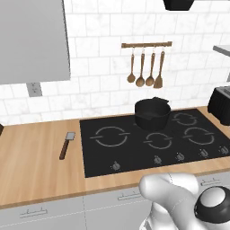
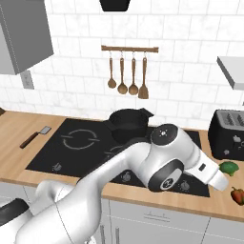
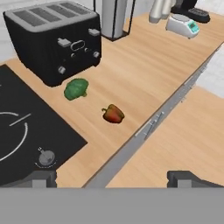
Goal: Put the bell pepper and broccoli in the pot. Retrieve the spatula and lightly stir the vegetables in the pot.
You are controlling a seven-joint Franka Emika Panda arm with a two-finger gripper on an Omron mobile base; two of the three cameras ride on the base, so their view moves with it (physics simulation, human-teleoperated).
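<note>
The red-orange bell pepper (image 3: 113, 113) (image 2: 237, 194) lies on the wooden counter right of the cooktop, near the front edge. The green broccoli (image 3: 76, 89) (image 2: 229, 167) sits just behind it, in front of the toaster. My gripper (image 3: 114, 179) hovers above and short of both pieces, open, its fingertips (image 3: 41, 178) wide apart with nothing between them. The black pot (image 1: 152, 114) (image 2: 126, 125) stands on a rear burner. The spatula (image 1: 67, 144) (image 2: 35, 137), with a grey blade and brown handle, lies on the counter left of the cooktop.
A black toaster (image 3: 52, 41) (image 2: 228, 136) stands right behind the broccoli. The black cooktop (image 1: 134, 148) has knobs (image 3: 46, 156) along its front. Wooden spoons and a turner (image 1: 146, 67) hang on the wall rail. A small white scale (image 3: 183, 25) sits farther along the counter.
</note>
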